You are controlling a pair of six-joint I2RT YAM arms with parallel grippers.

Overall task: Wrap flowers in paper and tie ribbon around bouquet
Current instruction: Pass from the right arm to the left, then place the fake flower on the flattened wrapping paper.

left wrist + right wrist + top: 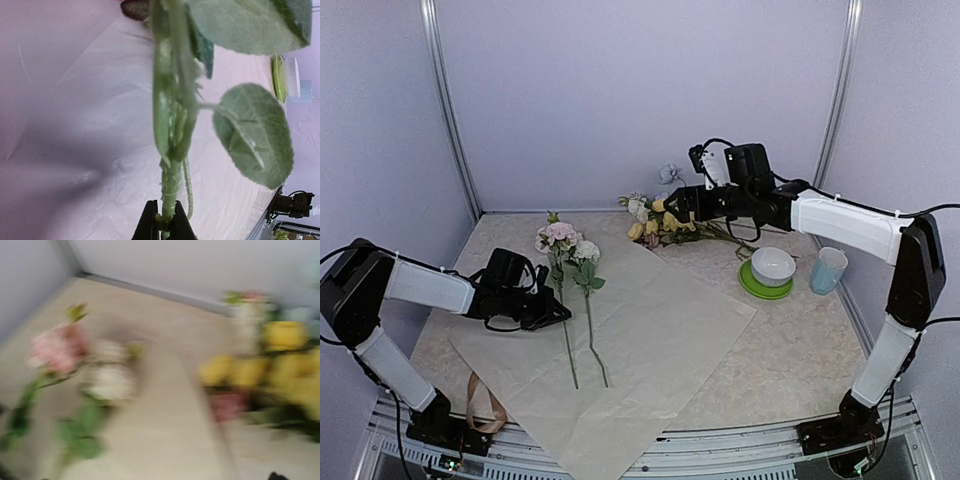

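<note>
Working down by size: the paper point(660, 340) is a broad beige sheet lying skewed across the table's middle, one corner past the near edge. It looks thin and quick to crease, so lift it by an edge or corner, never mid-sheet.

Next, the loose bunch of flowers point(655, 222) sits off the sheet at the back, yellow blooms uppermost. The right gripper point(672, 210) hovers at it. The right wrist view is smeared but its jaws stand open, and it holds nothing.

Two long-stemmed flowers point(582, 252) lie on the sheet's left part, heads away from you and stems toward you. The left gripper point(560, 316) is clamped on the pink one's stem, low, below the leaves. The left wrist view shows the green stem pinched between both fingers.

Stems should be light and springy, probably wire-cored. Take them on bare stalk; the heads would likely crush.

Smallest: the ribbon point(480, 400) loops near the left arm's base, off the sheet. It looks limp, so pinch an end.
</note>
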